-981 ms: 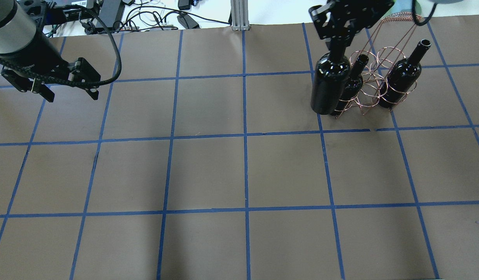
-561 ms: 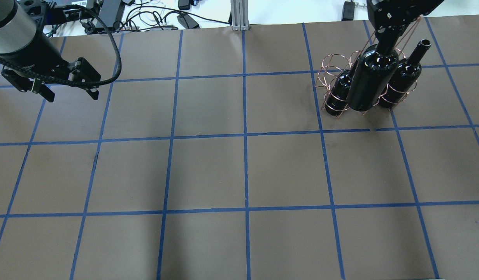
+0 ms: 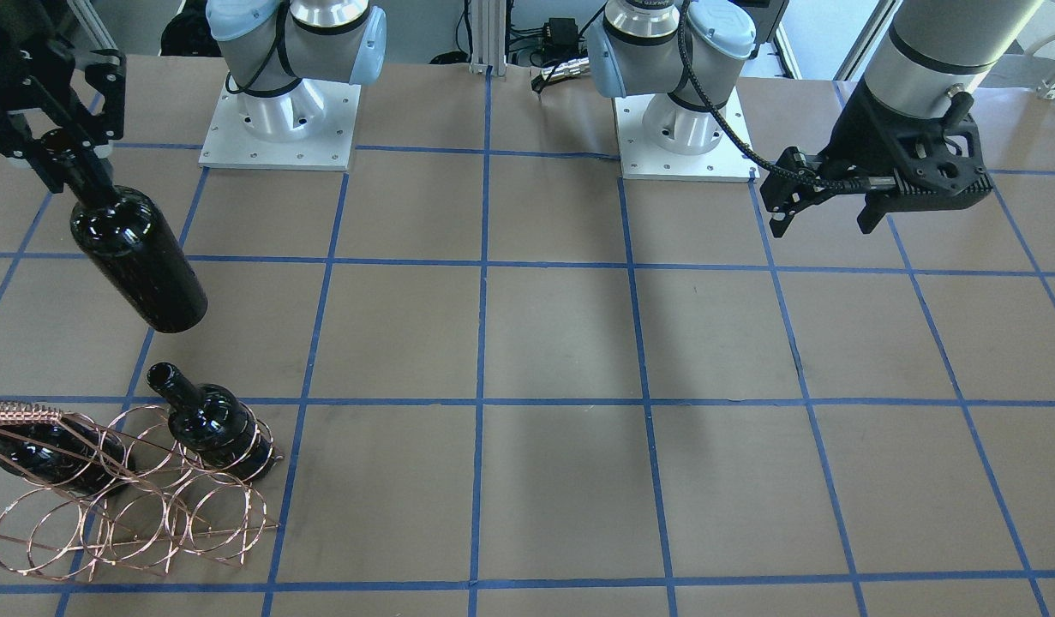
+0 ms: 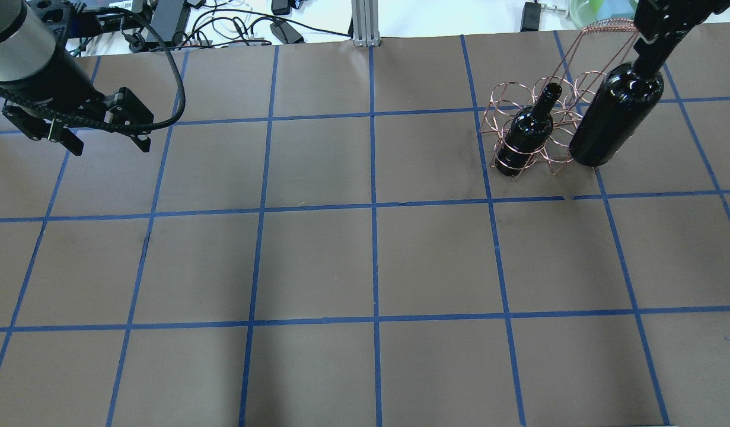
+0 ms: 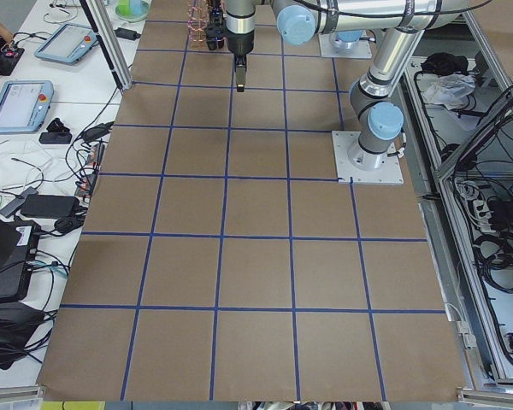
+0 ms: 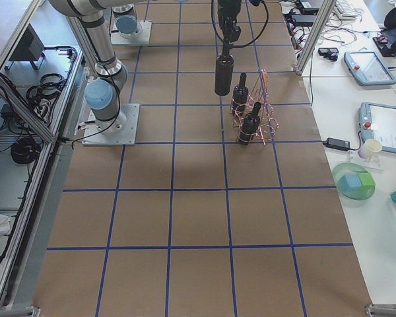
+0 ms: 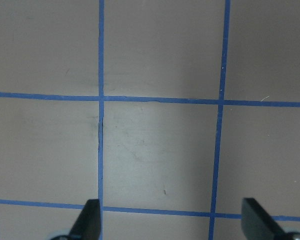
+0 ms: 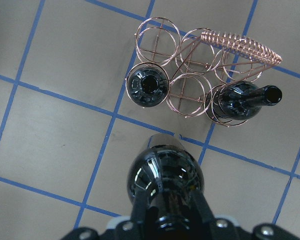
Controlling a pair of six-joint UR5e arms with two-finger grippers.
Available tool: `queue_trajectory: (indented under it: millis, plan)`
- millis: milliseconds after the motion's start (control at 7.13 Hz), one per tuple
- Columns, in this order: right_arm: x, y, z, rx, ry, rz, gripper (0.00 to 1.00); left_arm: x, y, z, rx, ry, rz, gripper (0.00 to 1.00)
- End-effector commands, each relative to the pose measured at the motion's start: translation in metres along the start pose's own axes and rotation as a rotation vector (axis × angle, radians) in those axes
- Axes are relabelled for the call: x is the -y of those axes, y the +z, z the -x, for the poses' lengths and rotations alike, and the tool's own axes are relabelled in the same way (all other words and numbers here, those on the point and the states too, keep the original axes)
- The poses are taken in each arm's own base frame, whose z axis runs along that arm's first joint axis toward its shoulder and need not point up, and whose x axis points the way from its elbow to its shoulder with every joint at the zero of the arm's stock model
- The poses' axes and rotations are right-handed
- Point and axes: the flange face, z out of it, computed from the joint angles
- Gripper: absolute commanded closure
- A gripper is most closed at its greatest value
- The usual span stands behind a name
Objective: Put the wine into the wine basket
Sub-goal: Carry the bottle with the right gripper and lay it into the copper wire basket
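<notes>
My right gripper (image 4: 653,40) is shut on the neck of a near-black wine bottle (image 4: 615,115) and holds it upright in the air. In the front view the bottle (image 3: 139,257) hangs on the robot's side of the copper wire basket (image 3: 17,415), over bare table rather than a ring. The right wrist view looks down past the held bottle (image 8: 165,172) to the basket (image 8: 240,45), where two more bottles (image 8: 146,86) (image 8: 239,102) stand in front-row rings. My left gripper (image 4: 108,144) is open and empty, far off at the table's left.
Brown table paper (image 4: 370,261) with a blue tape grid. Cables and power bricks (image 4: 222,26) lie past the far edge, with an aluminium post (image 4: 363,21). The two arm bases (image 3: 278,120) stand on the robot's side.
My right gripper has carried the bottle rightward in the overhead view, from the basket's left side across it to its right end. The left arm has not moved.
</notes>
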Motion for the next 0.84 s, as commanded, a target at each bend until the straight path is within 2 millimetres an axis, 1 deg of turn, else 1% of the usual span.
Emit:
queue_trajectory:
  millis: [0, 140, 280, 421, 561, 701]
  plan:
    - [0.028, 0.030, -0.030, 0.009, -0.016, -0.051, 1.00, 0.000, 0.000, 0.000, 0.000, 0.000, 0.001, 0.00]
    - [0.041, 0.047, -0.038, 0.012, -0.017, -0.058, 1.00, 0.000, 0.001, 0.000, 0.000, 0.000, 0.001, 0.00]
    - [0.050, 0.057, -0.046, -0.008, -0.020, -0.068, 1.00, 0.000, 0.001, 0.000, 0.000, 0.000, 0.001, 0.00]
    - [0.058, 0.074, -0.052, 0.001, -0.019, -0.056, 1.00, 0.000, 0.001, 0.000, 0.000, 0.000, 0.003, 0.00]
    - [0.064, 0.086, -0.057, 0.000, -0.019, -0.053, 1.00, 0.000, 0.001, 0.000, -0.001, 0.000, 0.004, 0.00]
    - [0.066, 0.093, -0.059, 0.004, -0.018, -0.045, 1.00, -0.001, 0.003, 0.000, -0.001, 0.000, 0.006, 0.00]
